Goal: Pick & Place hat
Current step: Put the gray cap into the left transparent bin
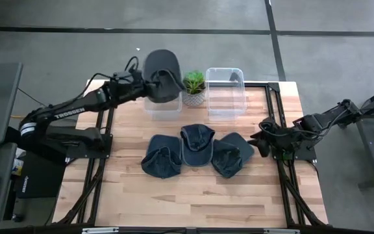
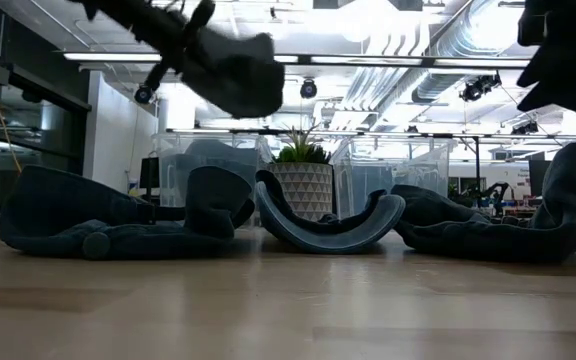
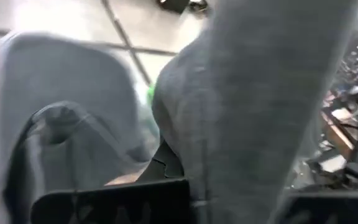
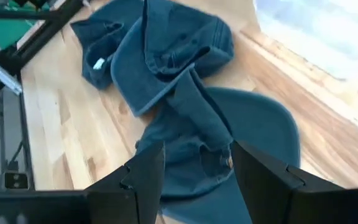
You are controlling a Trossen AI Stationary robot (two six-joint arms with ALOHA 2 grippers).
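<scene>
I have the left gripper pinched tight on a dark hat, jaws pressed together on its fabric, the hat hanging off the tabletop and directly above the left clear bin, which sits just left of the potted plant. The relation that matters: the held hat lies straight over that bin's mouth, so I judge the coming move to be a release downward rather than any sideways travel. In the left wrist view the grey fabric fills much of the frame and hides the bin, so I cannot confirm how well the two line up from there. Three more hats lie in a row in front of the plant; the right-hand hat is nearest the right gripper, which hovers just beyond its outer edge with jaws spread and nothing between them. The right wrist view shows that hat lying ahead of the jaws, brim toward them. The right clear bin stands just right of the plant.
</scene>
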